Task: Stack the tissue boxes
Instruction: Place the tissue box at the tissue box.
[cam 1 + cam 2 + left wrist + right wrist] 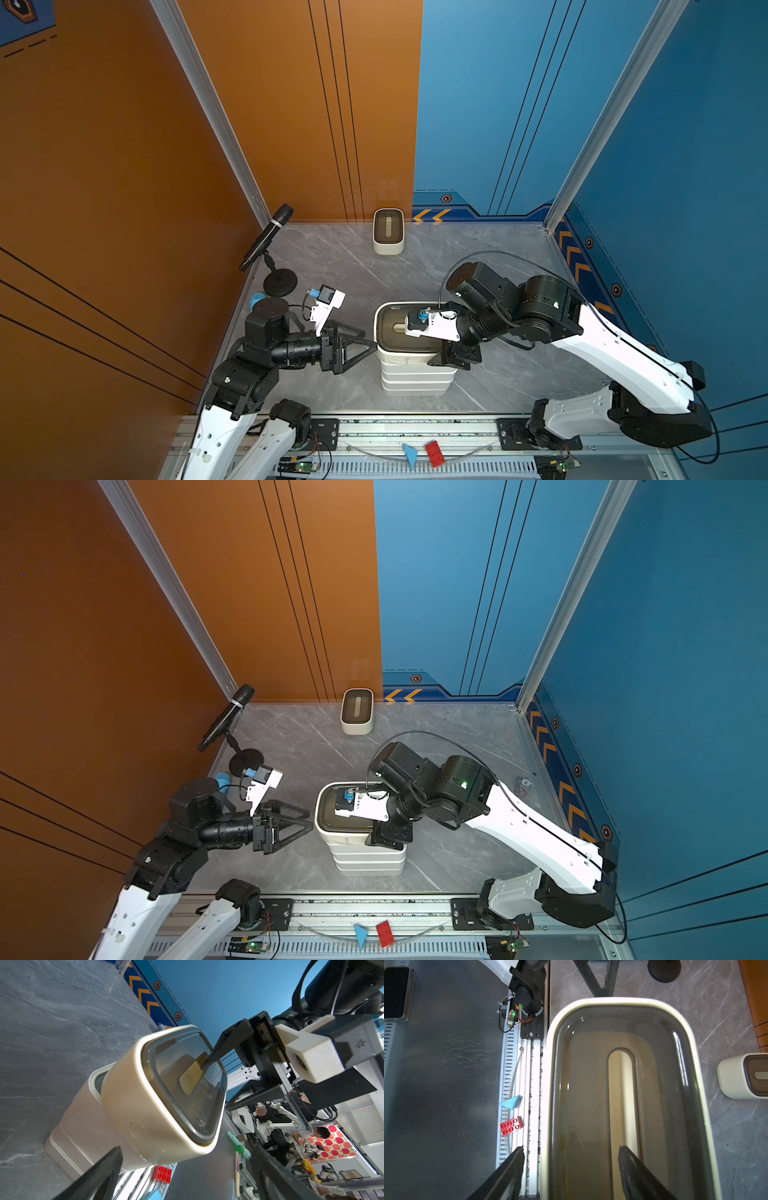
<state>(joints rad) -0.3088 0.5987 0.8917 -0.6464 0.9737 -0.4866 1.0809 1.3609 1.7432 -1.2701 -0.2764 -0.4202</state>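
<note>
Nearly done: cream, rounded plastic tissue boxes (415, 376) stand stacked directly beneath the right gripper (571, 1149), whose spread fingers straddle one long wall of the dark-brown-lidded top box (399, 357), pinching nothing. The left gripper (370, 338) gapes wide just beside the stack. One brown-lidded last box (388, 248) waits well beyond both.

a cream stack of tissue boxes (415, 376) stands upright on the table (332, 270), its top box (388, 332) dark-lidded and slotted; another dark-lidded box (388, 232) sits alone by the back wall (291, 124).
</note>
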